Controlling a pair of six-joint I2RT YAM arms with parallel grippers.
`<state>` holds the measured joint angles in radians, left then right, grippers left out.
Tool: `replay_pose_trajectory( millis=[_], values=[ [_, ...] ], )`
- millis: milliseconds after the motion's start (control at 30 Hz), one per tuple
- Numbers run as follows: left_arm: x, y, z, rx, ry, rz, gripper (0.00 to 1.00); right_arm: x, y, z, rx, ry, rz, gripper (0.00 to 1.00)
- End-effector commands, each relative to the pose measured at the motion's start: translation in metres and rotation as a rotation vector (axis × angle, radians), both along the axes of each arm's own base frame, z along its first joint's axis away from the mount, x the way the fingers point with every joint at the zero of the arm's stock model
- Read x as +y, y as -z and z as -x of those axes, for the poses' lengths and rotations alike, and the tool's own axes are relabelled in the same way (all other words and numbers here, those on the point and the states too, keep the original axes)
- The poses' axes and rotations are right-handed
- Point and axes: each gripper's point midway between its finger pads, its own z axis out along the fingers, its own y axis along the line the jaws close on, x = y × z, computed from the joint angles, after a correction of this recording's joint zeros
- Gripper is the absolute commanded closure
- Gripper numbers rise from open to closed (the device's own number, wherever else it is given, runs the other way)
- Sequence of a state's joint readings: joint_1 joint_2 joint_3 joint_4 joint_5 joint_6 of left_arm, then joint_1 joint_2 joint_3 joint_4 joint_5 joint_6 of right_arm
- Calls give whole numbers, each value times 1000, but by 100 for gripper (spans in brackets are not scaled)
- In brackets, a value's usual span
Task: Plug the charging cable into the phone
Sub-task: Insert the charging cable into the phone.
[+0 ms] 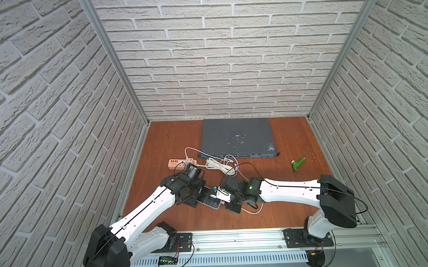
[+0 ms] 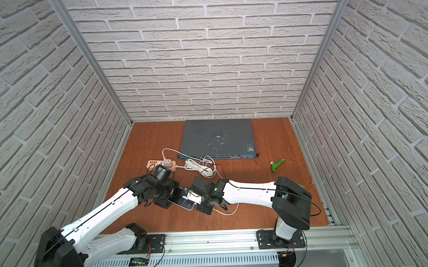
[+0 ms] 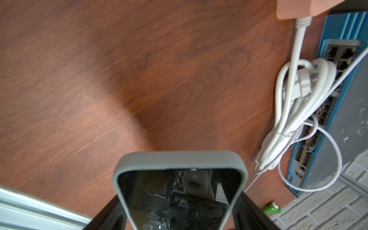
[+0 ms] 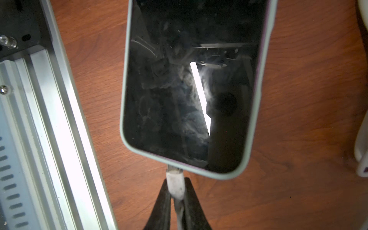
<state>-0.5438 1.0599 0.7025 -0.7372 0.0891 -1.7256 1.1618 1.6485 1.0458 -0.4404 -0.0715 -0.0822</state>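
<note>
The phone [image 4: 189, 89] is held screen up above the bench [image 1: 281, 210], near its front rail and between the two arms. It wears a pale grey-green case, and its dark glass mirrors the rig above.

The left gripper [image 3: 180, 196] has a black finger against each long side of the phone, closed on it across its width. The right gripper [image 4: 176, 191] is pinched tight on the small white plug [image 4: 175, 182] of the charging cable [image 1: 254, 210]. The plug's metal tip meets the short end of the phone (how deep it sits inside the case I cannot tell). Behind the right gripper, the thin cable curls in a loop on the bench.

Further back stands a flat grey-blue box [image 1: 235, 138] with a row of ports along its front. Just before it lie a bundled white cord [image 1: 219, 167] and a pink power strip [image 1: 182, 162]. A small green object [image 1: 298, 164] lies well apart on the right.
</note>
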Motion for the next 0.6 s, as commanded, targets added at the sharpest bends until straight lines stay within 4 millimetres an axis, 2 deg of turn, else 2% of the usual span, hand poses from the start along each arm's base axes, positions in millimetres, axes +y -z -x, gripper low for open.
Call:
replay_pose_trajectory(
  millis=[0, 200, 400, 567],
  values=[
    [0, -2, 2, -16, 13, 2, 100, 9, -7, -6, -6, -3, -28, 97],
    [-3, 0, 0, -20, 9, -12, 100, 19, -18, -10, -9, 17, -75, 97],
    [-15, 1, -13, -51, -32, 23, 100, 32, -24, -20, -24, 73, -131, 97],
    [-24, -6, -23, -96, -70, 64, 100, 35, -26, -35, -79, 152, -172, 97]
  ],
)
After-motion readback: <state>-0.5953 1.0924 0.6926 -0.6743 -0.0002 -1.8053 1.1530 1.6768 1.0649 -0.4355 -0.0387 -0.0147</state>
